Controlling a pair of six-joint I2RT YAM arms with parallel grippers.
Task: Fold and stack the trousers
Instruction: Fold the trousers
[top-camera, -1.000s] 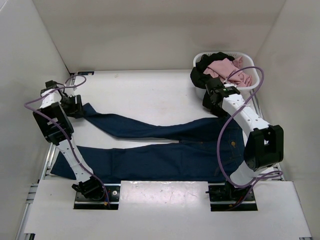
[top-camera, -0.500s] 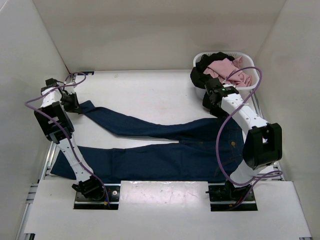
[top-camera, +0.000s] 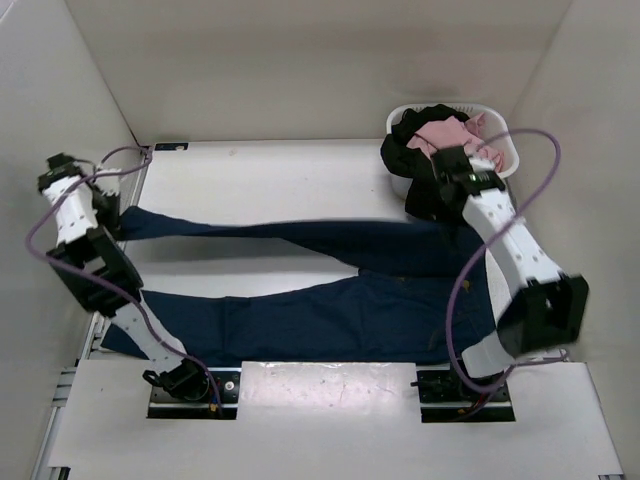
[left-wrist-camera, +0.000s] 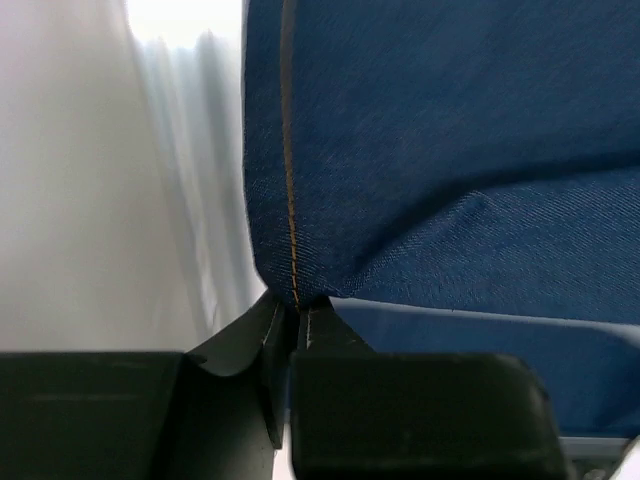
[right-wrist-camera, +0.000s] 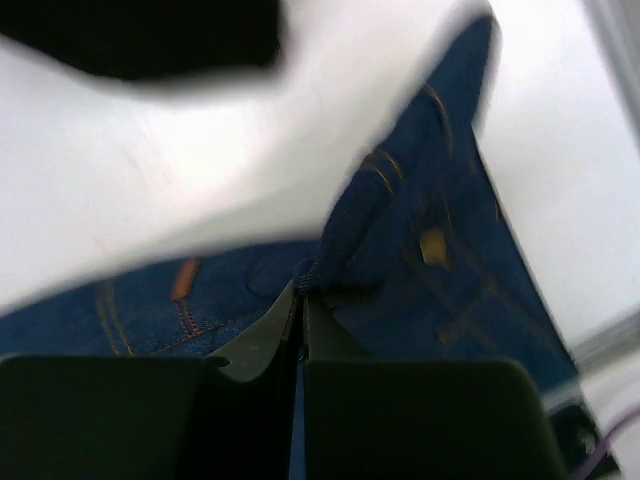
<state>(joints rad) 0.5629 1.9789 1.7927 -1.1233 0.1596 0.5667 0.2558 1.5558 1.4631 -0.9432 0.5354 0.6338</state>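
Top external: we see the trousers (top-camera: 330, 320) spread lengthwise over the table (top-camera: 280, 175), waist on the right. The near leg lies flat. The far leg is stretched between the left gripper (top-camera: 112, 222) at its hem end and the right gripper (top-camera: 432, 200) at the waist end. A white basket (top-camera: 395, 115) stands at the far right corner, holding a pink garment (top-camera: 445, 135) and a black garment (top-camera: 410, 150) that hangs over its rim.

Left wrist: the left gripper (left-wrist-camera: 297, 322) has its jaws pinched together on the denim edge, right at an orange seam line. The trousers (left-wrist-camera: 450, 150) fill the view above it.

Right wrist: the picture is blurred. We read the right gripper (right-wrist-camera: 300, 300) as clamped on a raised fold of the trousers (right-wrist-camera: 420, 290), probably near the waistband. Orange stitching and a small tan patch (right-wrist-camera: 432, 245) show just beside the fold.
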